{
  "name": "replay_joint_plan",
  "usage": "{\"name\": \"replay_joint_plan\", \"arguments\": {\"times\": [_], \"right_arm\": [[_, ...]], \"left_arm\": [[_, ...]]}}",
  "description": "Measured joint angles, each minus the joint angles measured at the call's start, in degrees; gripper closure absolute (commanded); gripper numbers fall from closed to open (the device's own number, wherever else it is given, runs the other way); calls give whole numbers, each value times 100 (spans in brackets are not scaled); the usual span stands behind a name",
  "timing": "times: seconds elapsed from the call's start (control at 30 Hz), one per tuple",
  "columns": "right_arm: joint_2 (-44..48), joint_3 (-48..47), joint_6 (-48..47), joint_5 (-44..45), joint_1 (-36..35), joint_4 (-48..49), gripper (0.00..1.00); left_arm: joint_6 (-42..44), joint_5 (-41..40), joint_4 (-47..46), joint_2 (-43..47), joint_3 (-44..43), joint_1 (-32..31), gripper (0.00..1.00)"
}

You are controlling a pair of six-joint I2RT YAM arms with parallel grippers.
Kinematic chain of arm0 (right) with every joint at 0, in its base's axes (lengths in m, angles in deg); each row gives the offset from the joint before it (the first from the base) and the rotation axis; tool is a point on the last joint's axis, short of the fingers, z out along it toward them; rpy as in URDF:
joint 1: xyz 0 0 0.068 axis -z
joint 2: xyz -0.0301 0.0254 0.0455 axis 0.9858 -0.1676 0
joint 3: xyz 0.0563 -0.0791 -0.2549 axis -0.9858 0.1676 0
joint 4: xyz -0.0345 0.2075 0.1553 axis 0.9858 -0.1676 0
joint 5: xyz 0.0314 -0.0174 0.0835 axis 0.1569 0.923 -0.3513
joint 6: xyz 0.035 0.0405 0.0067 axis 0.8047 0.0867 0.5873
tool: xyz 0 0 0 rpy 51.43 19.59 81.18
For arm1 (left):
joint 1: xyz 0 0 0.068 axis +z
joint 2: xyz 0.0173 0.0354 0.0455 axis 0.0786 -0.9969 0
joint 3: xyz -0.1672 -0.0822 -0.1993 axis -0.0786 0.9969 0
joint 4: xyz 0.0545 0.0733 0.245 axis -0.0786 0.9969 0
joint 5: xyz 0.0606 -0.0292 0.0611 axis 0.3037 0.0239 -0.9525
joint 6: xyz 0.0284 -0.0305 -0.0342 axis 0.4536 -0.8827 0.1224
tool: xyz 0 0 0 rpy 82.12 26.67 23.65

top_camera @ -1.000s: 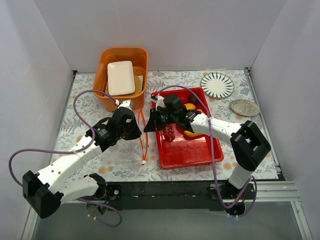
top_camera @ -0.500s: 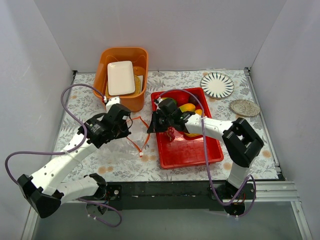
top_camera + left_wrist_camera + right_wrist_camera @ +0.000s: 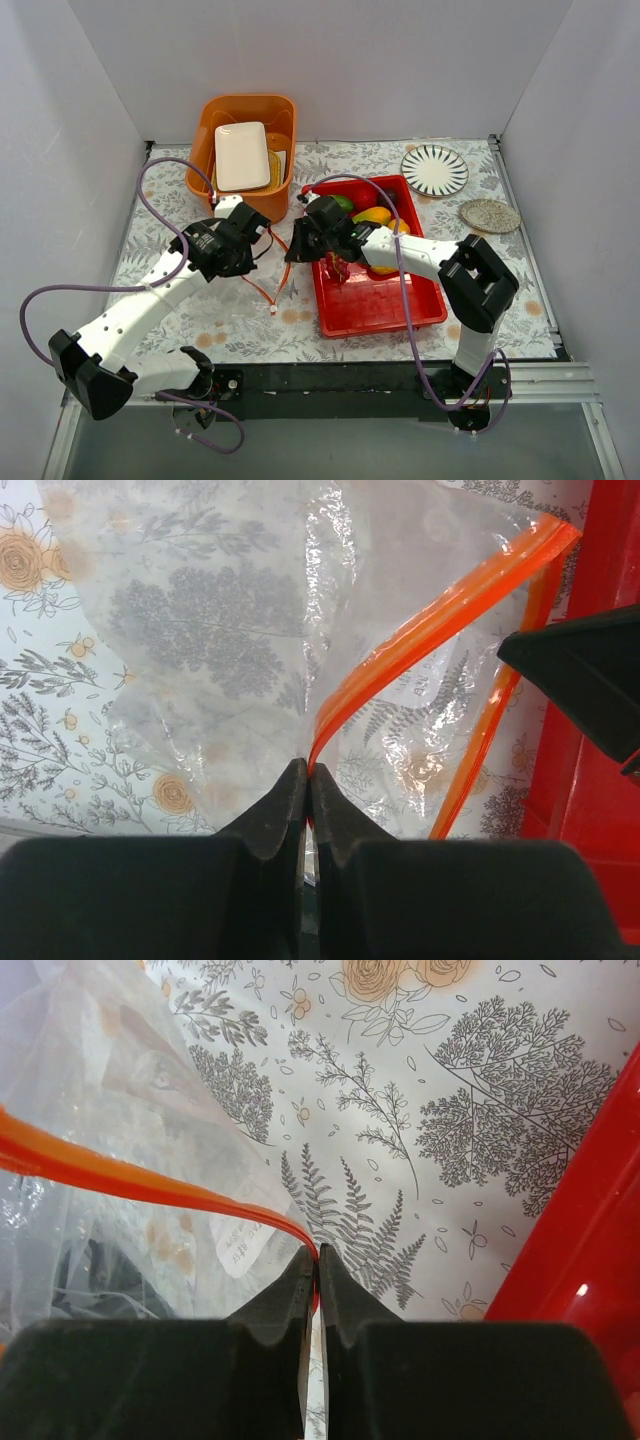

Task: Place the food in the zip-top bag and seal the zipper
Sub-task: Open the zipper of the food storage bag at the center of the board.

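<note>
The clear zip-top bag [image 3: 200, 630] hangs over the floral mat between my two grippers, its mouth pulled apart. My left gripper [image 3: 308, 772] is shut on one side of the orange-red zipper [image 3: 440, 620]. My right gripper [image 3: 317, 1253] is shut on the other side of the zipper [image 3: 120, 1175]. In the top view the left gripper [image 3: 260, 240] and the right gripper [image 3: 293, 250] are close together left of the red tray [image 3: 380, 305], and the zipper [image 3: 283, 281] droops to its white end [image 3: 272, 311]. The food, mangoes [image 3: 375, 215] and a dark red grape bunch [image 3: 340, 268], lies in the tray.
An orange bin [image 3: 205, 135] with a white plate [image 3: 241, 155] stands behind the left gripper. A striped plate [image 3: 434, 170] and a speckled coaster [image 3: 489, 215] lie at the back right. The red tray's wall [image 3: 590, 1210] is right beside the right gripper.
The left gripper has shifted slightly left with the zipper held. The bag's mouth has changed shape and its white end has slid left. The right forearm has drawn in over the tray.
</note>
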Motion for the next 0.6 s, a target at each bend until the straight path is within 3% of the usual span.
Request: {"name": "replay_joint_plan", "arguments": {"times": [0.07,0.1,0.23,0.47,0.6], "right_arm": [[-9,-4,-94,-66,0,-9,70],[-9,-4,-125,-81,0,-11,61],[57,-2,-343,-72,0,-63,50],[970,223,-695,153,0,-197,47],[1652,501,-833,546,-2,-306,39]], "left_arm": [[4,42,-55,0,0,2,100],[4,68,-101,0,2,2,100],[13,170,-363,2,131,2,100],[35,313,-608,2,334,2,100],[46,393,-791,9,376,2,100]]}}
